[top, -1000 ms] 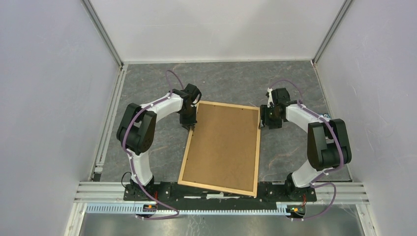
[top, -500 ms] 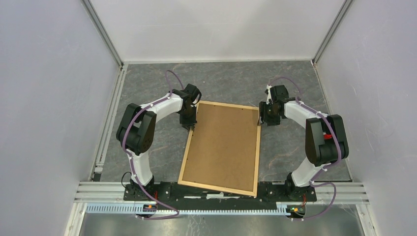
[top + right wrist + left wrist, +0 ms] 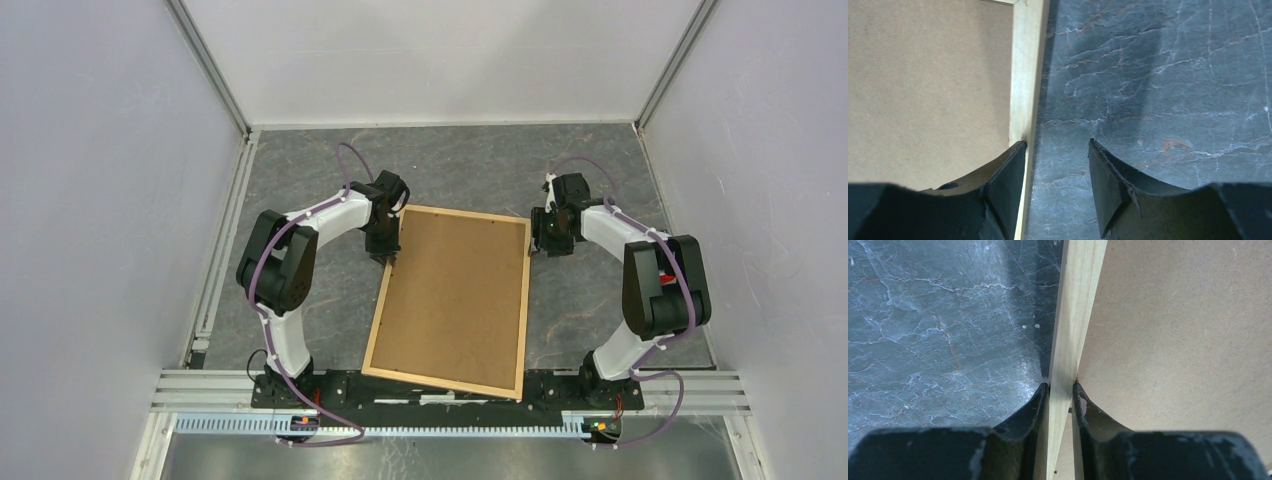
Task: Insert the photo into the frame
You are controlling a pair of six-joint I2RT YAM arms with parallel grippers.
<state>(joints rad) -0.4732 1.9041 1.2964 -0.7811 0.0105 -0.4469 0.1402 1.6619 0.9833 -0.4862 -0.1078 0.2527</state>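
The frame (image 3: 524, 300), thin light-wood strips, lies flat on the table with a plain brown board (image 3: 455, 295) filling it. The photo is hidden. My left gripper (image 3: 389, 253) is at the frame's left edge near the far corner. In the left wrist view it (image 3: 1060, 390) is shut on the left wooden strip (image 3: 1075, 315), one finger outside and one on the board side. My right gripper (image 3: 541, 246) is by the right edge near the far corner. It (image 3: 1055, 145) is open: its left finger (image 3: 1008, 180) lies over the right strip (image 3: 1025, 75) and the gap is over bare table.
The dark marbled table (image 3: 600, 290) is enclosed by white walls at the back and both sides. The frame's near edge (image 3: 440, 382) overlaps the arms' base rail (image 3: 200, 385).
The right wrist has shifted slightly by the frame's far-right corner, first toward the frame, then a little back. The left gripper and the frame have not moved.
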